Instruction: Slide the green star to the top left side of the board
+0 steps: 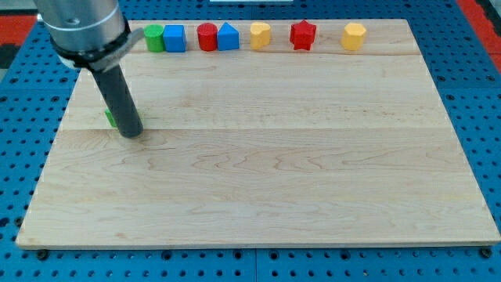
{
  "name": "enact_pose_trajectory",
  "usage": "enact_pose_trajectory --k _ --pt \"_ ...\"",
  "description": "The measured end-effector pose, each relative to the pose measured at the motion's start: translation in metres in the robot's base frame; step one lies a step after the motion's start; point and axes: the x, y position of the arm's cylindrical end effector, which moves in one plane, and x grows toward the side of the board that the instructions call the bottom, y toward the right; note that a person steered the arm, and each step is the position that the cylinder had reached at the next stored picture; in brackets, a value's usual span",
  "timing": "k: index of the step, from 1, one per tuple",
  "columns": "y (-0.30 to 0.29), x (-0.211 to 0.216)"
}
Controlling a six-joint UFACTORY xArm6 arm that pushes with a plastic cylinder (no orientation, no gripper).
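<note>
The green star (110, 118) lies at the view's left side of the wooden board (258, 172). Only a small green sliver of it shows, because my rod covers most of it. My tip (131, 133) rests on the board just right of and below that sliver, touching or nearly touching the star. The board's top left corner lies above the star, partly hidden behind my arm's body.
A row of blocks lines the board's top edge: a green cylinder (154, 37), a blue cube (174, 37), a red cylinder (207, 37), a blue block (228, 37), a yellow block (260, 35), a red star (303, 34), a yellow hexagon (354, 36).
</note>
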Motion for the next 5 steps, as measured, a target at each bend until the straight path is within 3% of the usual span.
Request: enact_pose_trajectory --k 1,2,3,5 --pt "-0.022 -0.044" --pt "-0.026 -0.055" --pt "-0.019 -0.024" --pt "-0.031 -0.074"
